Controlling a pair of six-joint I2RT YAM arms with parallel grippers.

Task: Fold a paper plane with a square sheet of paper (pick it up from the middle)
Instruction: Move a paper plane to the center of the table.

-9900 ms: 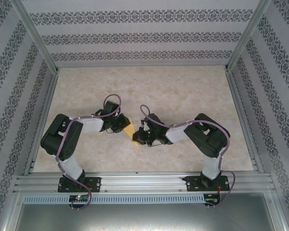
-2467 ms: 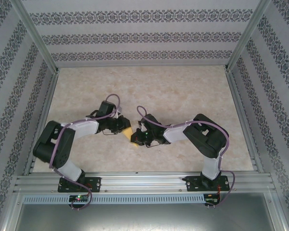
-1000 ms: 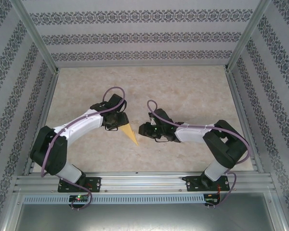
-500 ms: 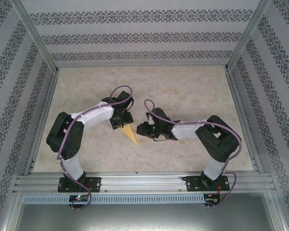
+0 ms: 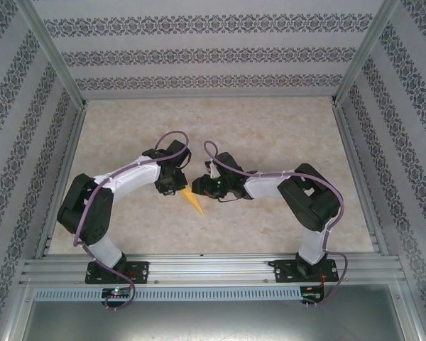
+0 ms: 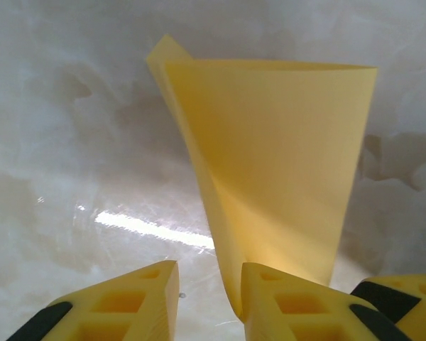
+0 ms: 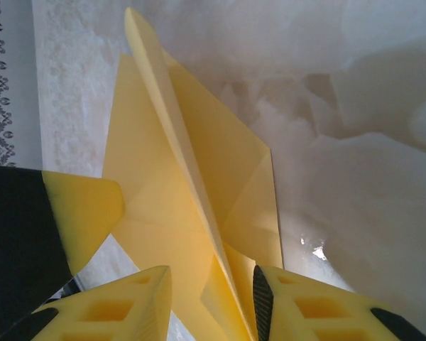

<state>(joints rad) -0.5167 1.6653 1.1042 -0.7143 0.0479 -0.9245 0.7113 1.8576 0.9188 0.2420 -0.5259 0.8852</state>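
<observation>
The square sheet of paper is folded into a slim yellow-orange paper plane, its nose pointing toward the near right. My left gripper is at the plane's wide end. In the left wrist view the paper stands upright against the inner face of the right finger, and a clear gap separates it from the left finger; this gripper is open. My right gripper comes from the other side. Its jaws straddle the plane's raised centre fold without pinching it, so it is open.
The pale marble-patterned table is bare around the arms. Patterned walls and metal frame posts close in the sides and back. In the right wrist view the left gripper's yellow finger sits close on the left.
My right gripper has moved slightly toward the back and now straddles the plane's centre fold. My left gripper's jaws have widened beside the paper. The plane has shifted slightly.
</observation>
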